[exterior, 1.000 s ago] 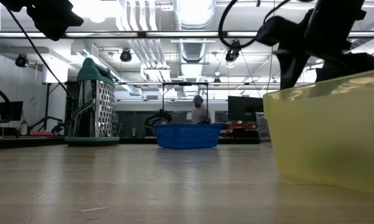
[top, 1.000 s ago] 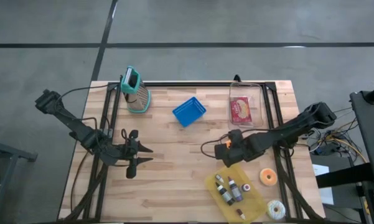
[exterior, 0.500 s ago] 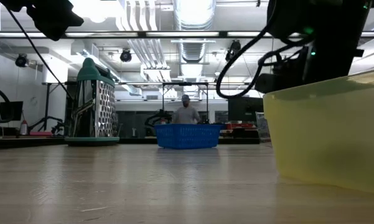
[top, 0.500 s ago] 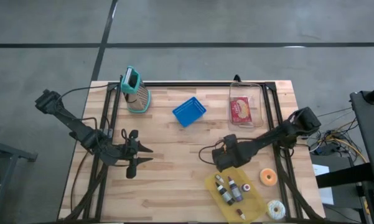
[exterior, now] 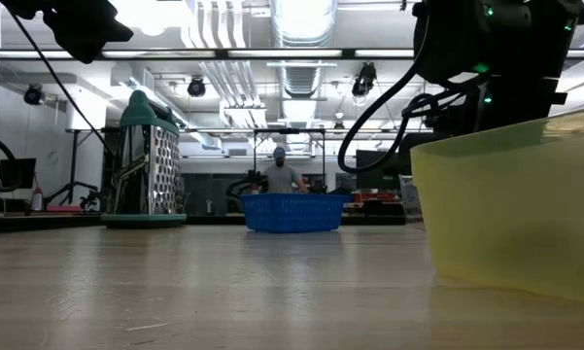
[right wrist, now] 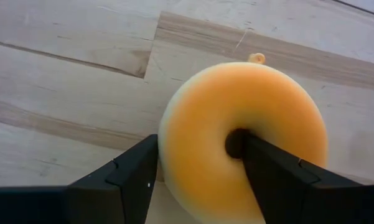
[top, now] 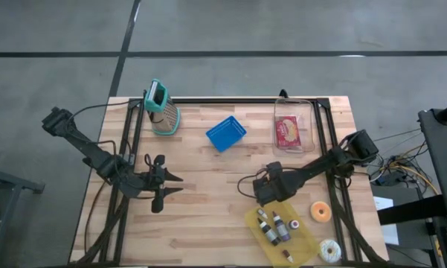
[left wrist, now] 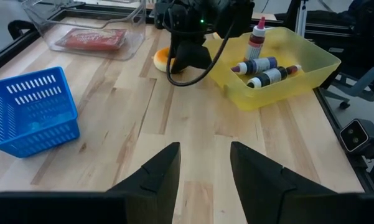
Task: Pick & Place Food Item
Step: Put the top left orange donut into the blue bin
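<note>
Right pincer (right wrist: 202, 171) closing on the soft orange foam doughnut (right wrist: 246, 134), lower centre of frame — a one-sided pinch may slip off.

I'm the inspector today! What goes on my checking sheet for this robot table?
Surface: wooden table, nothing spilled seen.
Job's things: orange donut.
Clutter: blue basket, grater, yellow tray of bottles, clear box, loose donut, pale donut.
Grippers: right gripper closing on the orange donut, beside the yellow tray; left gripper open, over the table's left side.
Cables: black loop by the right gripper.
Surroundings: person far behind.
</note>
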Controlling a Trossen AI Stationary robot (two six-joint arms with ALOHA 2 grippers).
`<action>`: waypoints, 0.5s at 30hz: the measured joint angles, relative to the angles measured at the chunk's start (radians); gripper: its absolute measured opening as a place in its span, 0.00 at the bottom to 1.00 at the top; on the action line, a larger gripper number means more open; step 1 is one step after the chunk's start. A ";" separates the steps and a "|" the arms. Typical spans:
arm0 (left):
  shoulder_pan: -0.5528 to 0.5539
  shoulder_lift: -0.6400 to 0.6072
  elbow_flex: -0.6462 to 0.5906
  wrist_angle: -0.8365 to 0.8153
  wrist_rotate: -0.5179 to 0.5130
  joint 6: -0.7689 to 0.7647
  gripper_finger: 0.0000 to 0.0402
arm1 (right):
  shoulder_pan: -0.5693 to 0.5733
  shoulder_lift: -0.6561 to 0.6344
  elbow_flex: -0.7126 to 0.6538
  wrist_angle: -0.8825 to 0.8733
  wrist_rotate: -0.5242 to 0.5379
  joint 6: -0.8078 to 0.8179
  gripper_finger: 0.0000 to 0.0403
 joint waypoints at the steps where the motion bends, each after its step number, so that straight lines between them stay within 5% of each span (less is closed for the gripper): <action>1: 0.000 0.000 0.000 0.000 0.000 0.000 0.37 | 0.000 0.000 0.000 0.000 0.000 0.001 0.54; 15: 0.000 0.000 0.000 0.000 0.001 0.000 0.37 | -0.001 0.000 0.000 0.000 0.003 0.008 0.24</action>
